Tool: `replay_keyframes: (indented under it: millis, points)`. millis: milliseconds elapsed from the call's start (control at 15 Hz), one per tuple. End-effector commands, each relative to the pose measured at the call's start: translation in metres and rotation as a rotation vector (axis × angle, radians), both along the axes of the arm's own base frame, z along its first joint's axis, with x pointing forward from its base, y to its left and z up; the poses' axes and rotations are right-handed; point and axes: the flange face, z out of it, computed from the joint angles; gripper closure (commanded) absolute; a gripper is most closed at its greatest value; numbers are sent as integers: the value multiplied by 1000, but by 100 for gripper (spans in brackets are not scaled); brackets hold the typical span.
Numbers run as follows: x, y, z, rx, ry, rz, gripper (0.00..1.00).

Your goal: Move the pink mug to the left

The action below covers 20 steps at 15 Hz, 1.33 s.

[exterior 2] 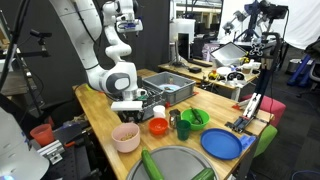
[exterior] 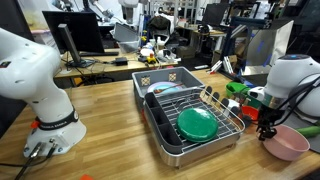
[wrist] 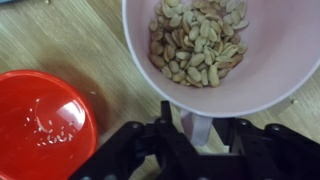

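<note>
The pink mug is a wide, pale pink cup with tan nuts inside. It stands on the wooden table in both exterior views. My gripper reaches down at the mug's far side in the second exterior view, and its two black fingers are closing on the mug's short handle. It also shows in both exterior views. A smaller red cup stands right beside the mug, apart from it.
A bright green bowl, a metal cup and a blue plate lie past the red cup. A wire dish rack holds a green plate. The table edge runs close to the mug.
</note>
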Motion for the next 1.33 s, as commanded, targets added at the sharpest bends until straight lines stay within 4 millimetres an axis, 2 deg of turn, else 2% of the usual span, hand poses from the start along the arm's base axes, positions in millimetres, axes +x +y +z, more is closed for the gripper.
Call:
replay_keyframes:
  millis: [0,200,667,867,1133,1267]
  points:
    - [2,-6,-3,11,-11,-10,84]
    - [1,-10,-2,11,-9,-17,100]
    - [-16,-9,22,-28,-52,90,97]
    - [-34,4,43,-42,-100,203,97]
    - [-60,34,72,-18,-201,307,97]
    - [-75,46,76,14,-218,320,97]
